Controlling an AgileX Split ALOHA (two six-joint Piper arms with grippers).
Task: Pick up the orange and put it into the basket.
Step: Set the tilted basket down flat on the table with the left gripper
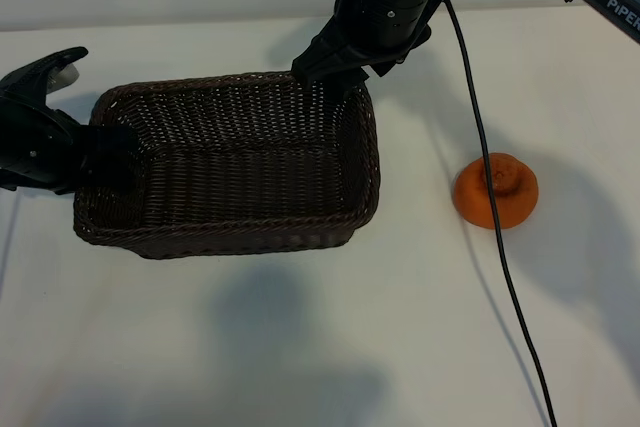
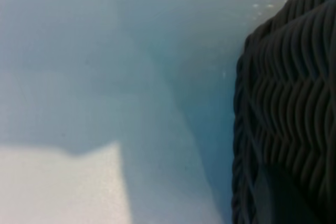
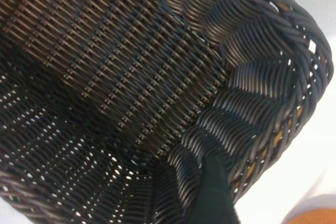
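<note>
Pick-up step not yet begun. Orange sits on counter, well apart from basket, untouched. Right claw hangs open and empty above basket's far rim. Left claw grips basket's end wall. Next: right claw crosses to orange, descends, closes.

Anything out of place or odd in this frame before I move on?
Nothing spilled or damaged. One oddity: the right gripper hangs open over the basket's far corner, empty, while the orange sits untouched on the table beside the basket. The left gripper holds the basket's end.
</note>
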